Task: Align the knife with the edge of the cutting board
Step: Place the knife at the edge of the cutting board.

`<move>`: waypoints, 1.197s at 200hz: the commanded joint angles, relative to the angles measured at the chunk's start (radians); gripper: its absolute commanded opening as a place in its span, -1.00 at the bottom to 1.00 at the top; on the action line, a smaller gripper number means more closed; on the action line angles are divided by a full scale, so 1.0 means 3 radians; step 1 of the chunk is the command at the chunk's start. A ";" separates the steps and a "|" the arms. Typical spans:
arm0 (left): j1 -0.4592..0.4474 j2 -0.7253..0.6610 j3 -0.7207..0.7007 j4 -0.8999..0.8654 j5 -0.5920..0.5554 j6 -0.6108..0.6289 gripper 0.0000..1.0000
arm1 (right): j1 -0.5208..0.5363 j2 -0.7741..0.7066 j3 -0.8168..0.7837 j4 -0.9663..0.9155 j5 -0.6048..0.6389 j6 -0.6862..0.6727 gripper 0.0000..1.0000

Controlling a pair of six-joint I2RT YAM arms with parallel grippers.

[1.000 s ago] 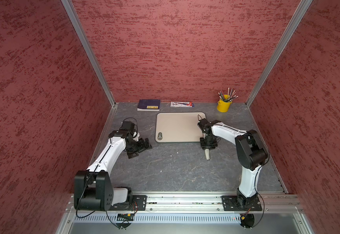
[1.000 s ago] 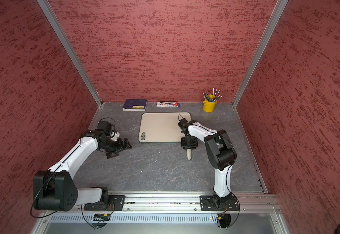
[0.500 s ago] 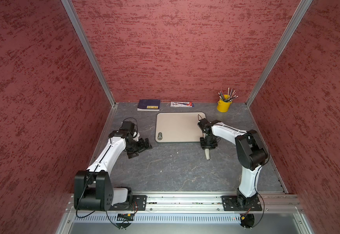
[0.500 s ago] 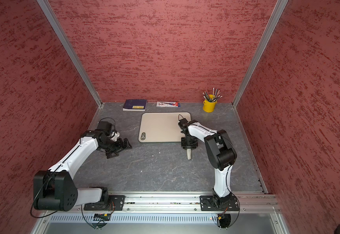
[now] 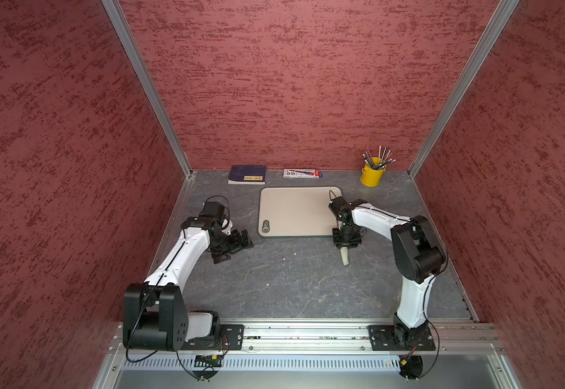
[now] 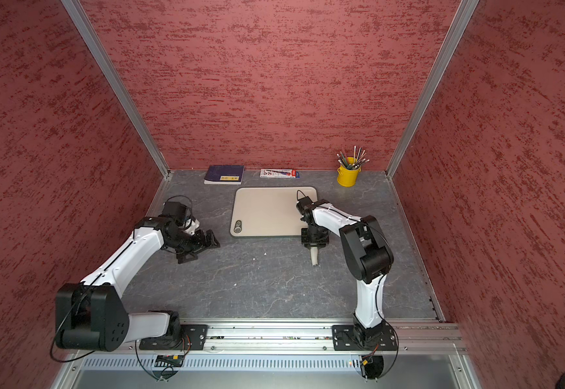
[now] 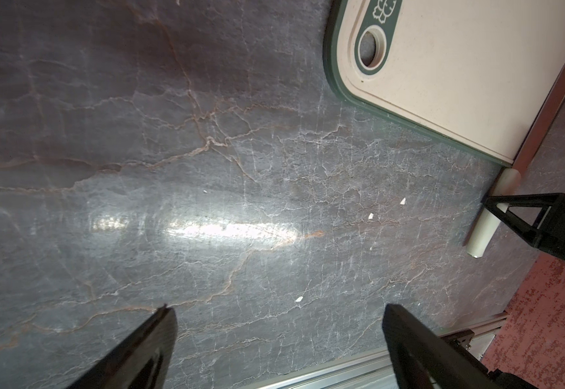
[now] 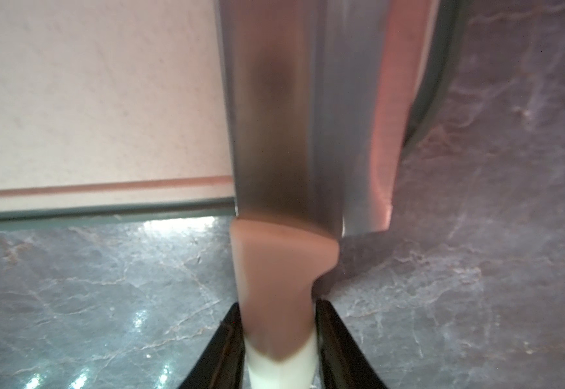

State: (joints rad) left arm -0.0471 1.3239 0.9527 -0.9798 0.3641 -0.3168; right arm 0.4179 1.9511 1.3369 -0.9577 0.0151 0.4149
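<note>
Currently: left gripper (image 5: 235, 247), jaws wide apart, sits left of the cutting board (image 5: 294, 212); the knife (image 5: 344, 258) lies lengthwise along the board's right short edge, handle overhanging toward the robot. Right gripper (image 5: 344, 243), the nearer one, is clamped on that handle.

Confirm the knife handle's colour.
Cream-white. The knife handle shows best in the left wrist view.

Knife (image 8: 274, 134) flat along cutting board (image 5: 294, 212) edge, handle overhanging.
</note>
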 commanded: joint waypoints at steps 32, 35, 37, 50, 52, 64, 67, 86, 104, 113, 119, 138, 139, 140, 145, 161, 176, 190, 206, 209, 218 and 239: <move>-0.0015 0.0037 0.0026 -0.0029 -0.0030 0.0014 1.00 | -0.0048 0.0051 0.0064 0.0047 0.0052 0.0037 -0.29; -0.0013 0.0040 0.0027 -0.0032 -0.0032 0.0013 0.99 | -0.0048 0.0049 0.0064 0.0048 0.0046 0.0037 -0.29; -0.0015 0.0039 0.0027 -0.0032 -0.0031 0.0013 0.99 | -0.0048 0.0051 0.0064 0.0045 0.0044 0.0038 -0.29; -0.0016 0.0031 0.0026 -0.0031 -0.0031 0.0013 0.99 | -0.0050 0.0052 0.0064 0.0048 0.0044 0.0039 -0.30; -0.0015 0.0034 0.0025 -0.0029 -0.0032 0.0013 0.99 | -0.0052 0.0054 0.0070 0.0048 0.0040 0.0039 -0.29; -0.0017 0.0028 0.0025 -0.0028 -0.0036 0.0013 0.99 | -0.0048 0.0052 0.0069 0.0052 0.0042 0.0039 -0.30; -0.0017 0.0028 0.0025 -0.0030 -0.0036 0.0013 1.00 | -0.0050 0.0052 0.0069 0.0050 0.0041 0.0037 -0.30; -0.0021 0.0027 0.0025 -0.0028 -0.0038 0.0013 1.00 | -0.0051 0.0057 0.0074 0.0053 0.0037 0.0039 -0.30; -0.0029 0.0033 0.0025 -0.0032 -0.0040 0.0013 0.99 | -0.0055 0.0052 0.0074 0.0053 0.0022 0.0033 -0.30; -0.0030 0.0036 0.0025 -0.0032 -0.0042 0.0013 0.99 | -0.0051 0.0047 0.0074 0.0058 0.0020 0.0028 -0.30; -0.0029 0.0040 0.0025 -0.0034 -0.0043 0.0013 0.99 | -0.0053 0.0042 0.0074 0.0062 0.0014 0.0021 -0.30; -0.0036 0.0038 0.0025 -0.0028 -0.0042 0.0013 0.99 | -0.0053 0.0036 0.0074 0.0069 -0.0009 0.0008 -0.30; -0.0036 0.0037 0.0025 -0.0030 -0.0045 0.0013 0.99 | -0.0053 0.0036 0.0074 0.0071 -0.0009 0.0005 -0.30; -0.0037 0.0036 0.0028 -0.0031 -0.0046 0.0013 0.99 | -0.0053 0.0036 0.0074 0.0072 -0.0009 0.0004 -0.30; -0.0037 0.0036 0.0028 -0.0029 -0.0046 0.0013 1.00 | -0.0053 0.0039 0.0077 0.0068 -0.0015 -0.0005 -0.30; -0.0037 0.0022 0.0025 -0.0029 -0.0037 0.0013 0.99 | -0.0053 0.0045 0.0089 0.0059 -0.0026 -0.0026 -0.31; -0.0042 0.0024 0.0025 -0.0027 -0.0043 0.0013 0.99 | -0.0053 0.0047 0.0095 0.0048 -0.0026 -0.0038 -0.31; -0.0046 0.0024 0.0026 -0.0027 -0.0043 0.0013 0.99 | -0.0053 0.0044 0.0100 0.0042 -0.0017 -0.0042 -0.31; -0.0057 0.0022 0.0025 -0.0029 -0.0049 0.0013 0.99 | -0.0054 0.0037 0.0107 0.0042 0.0000 -0.0053 -0.31; -0.0058 0.0024 0.0026 -0.0028 -0.0046 0.0012 1.00 | -0.0053 0.0036 0.0105 0.0043 -0.0002 -0.0055 -0.32; -0.0058 0.0023 0.0028 -0.0032 -0.0050 0.0011 0.99 | -0.0056 0.0036 0.0105 0.0037 0.0008 -0.0061 -0.32; -0.0063 0.0030 0.0025 -0.0028 -0.0050 0.0008 0.99 | -0.0053 0.0046 0.0121 0.0002 0.0070 -0.0081 -0.33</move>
State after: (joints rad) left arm -0.0612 1.3239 0.9527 -0.9798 0.3584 -0.3168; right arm 0.4122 1.9514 1.3369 -0.9585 0.0074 0.4026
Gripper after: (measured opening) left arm 0.997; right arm 0.345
